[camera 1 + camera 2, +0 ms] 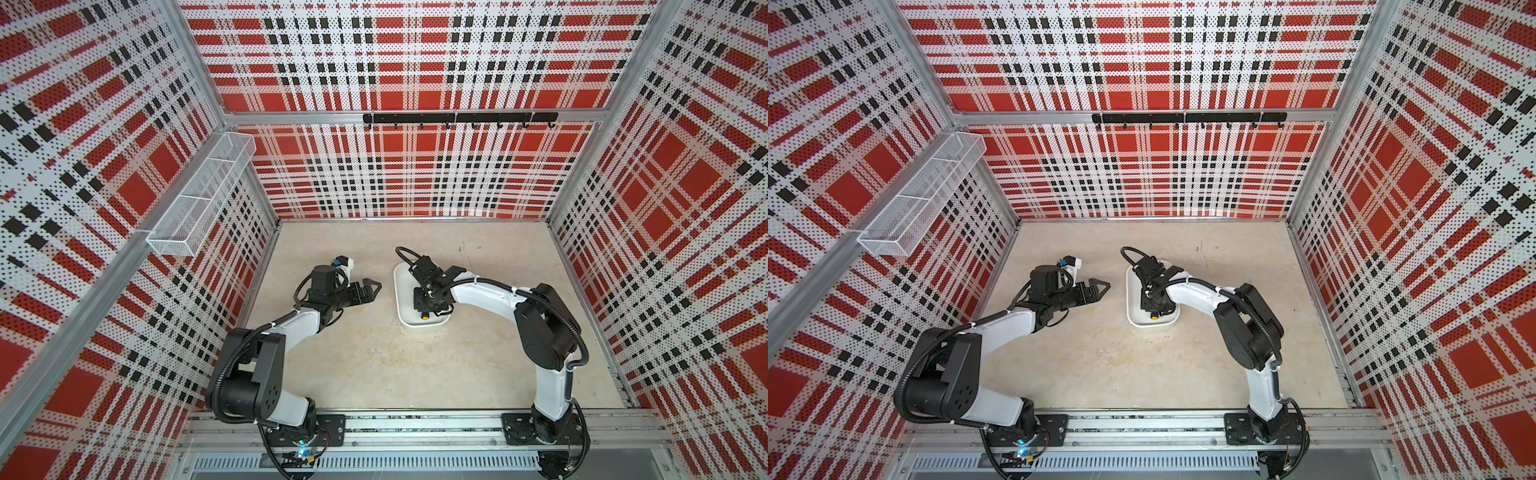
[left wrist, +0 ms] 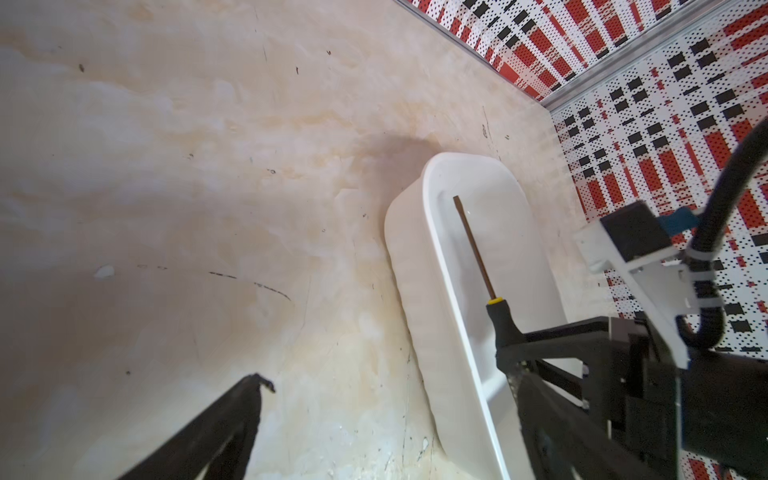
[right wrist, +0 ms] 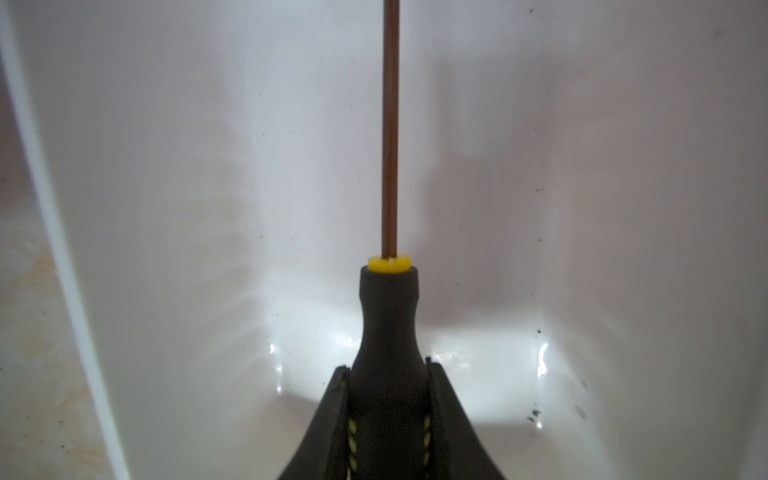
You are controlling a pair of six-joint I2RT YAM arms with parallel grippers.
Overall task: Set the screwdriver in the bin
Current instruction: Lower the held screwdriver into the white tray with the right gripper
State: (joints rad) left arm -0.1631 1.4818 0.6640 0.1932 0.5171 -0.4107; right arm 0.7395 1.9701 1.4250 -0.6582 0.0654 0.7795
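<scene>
Beige tabletop is being left largely bare, and at lower centre frame the right gripper (image 3: 388,376) is being pressed narrowly onto the handle of the screwdriver (image 3: 388,316), its shaft being laid lengthwise inside the bin (image 3: 166,208). Placement is judged nearly done: the jaws are to be opened, then raised straight between the long walls. Room is being given by the left gripper (image 1: 372,287), spread wide, clear of the bin's rim at centre frame.

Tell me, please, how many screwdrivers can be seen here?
1. The screwdriver is inside the bin, its handle clamped in the right gripper. The right arm covers part of the bin from above, so another could be hidden.
</scene>
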